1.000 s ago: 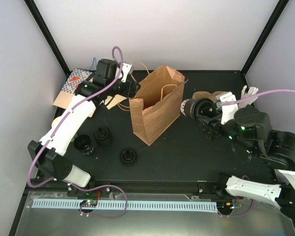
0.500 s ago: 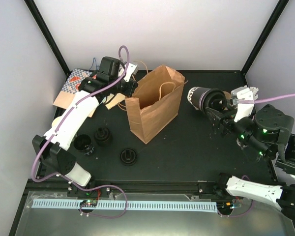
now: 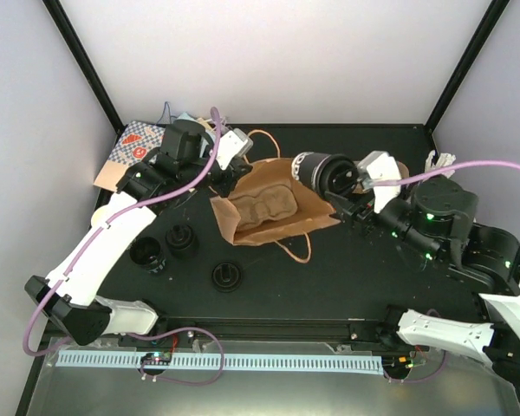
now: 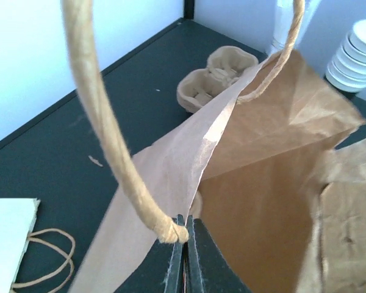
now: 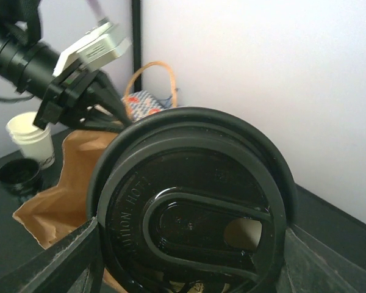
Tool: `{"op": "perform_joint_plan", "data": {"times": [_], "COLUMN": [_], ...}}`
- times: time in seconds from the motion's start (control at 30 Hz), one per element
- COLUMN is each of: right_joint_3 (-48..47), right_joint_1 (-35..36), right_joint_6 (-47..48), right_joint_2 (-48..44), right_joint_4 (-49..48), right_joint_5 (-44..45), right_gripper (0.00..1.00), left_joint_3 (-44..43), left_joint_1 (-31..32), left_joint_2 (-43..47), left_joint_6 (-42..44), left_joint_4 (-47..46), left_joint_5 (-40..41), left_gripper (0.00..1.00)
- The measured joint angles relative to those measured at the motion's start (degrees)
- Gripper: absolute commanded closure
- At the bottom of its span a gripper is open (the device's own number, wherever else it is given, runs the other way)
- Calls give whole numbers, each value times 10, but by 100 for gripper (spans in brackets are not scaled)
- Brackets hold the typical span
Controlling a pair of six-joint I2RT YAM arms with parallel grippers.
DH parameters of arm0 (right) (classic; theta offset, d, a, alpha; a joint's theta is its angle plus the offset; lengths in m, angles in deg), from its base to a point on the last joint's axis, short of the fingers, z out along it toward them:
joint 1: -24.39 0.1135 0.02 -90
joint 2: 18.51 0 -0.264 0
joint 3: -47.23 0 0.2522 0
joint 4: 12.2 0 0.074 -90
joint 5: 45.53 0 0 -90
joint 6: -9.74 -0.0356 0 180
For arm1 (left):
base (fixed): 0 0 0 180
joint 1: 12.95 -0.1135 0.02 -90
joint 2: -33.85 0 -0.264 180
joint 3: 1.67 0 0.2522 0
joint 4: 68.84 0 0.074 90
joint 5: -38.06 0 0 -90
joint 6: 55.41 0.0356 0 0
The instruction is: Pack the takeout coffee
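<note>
Paper bag (image 3: 269, 208) rim, creased brown, sits pinched in left pincer (image 4: 183, 235); right pincer (image 5: 192, 262) clamps round black-lidded cup (image 3: 319, 170).

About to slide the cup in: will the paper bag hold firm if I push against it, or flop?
Probably floppy: the paper bag is thin, creased and sagging, with only the left gripper pinching its rim. It looks light, so a shove from the cup would likely slide or crumple it.
</note>
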Motion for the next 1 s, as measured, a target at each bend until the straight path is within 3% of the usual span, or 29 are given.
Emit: {"op": "perform_joint_plan", "data": {"times": [0.2,0.33,0.57,1.0], "right_joint_3": [68,85,114,196], "right_joint_1": [0,1,37,208], "right_joint_6": [62,82,127,204], "right_joint_2": [2,21,61,59], "right_joint_4": [-15,2,70,108], "right_joint_5": [-100,-116,-71,12], "right_gripper": [55,55,55,54], "left_joint_3": [23,31,51,97], "left_joint_1": [34,50,79,124], "left_joint_2": [9,9,10,41], "left_joint_6": [30,43,57,83], "left_joint_4": [-10,-18,-38,-129], "left_joint_5": [0,-1,-2,40], "left_gripper": [98,98,98,98]}}
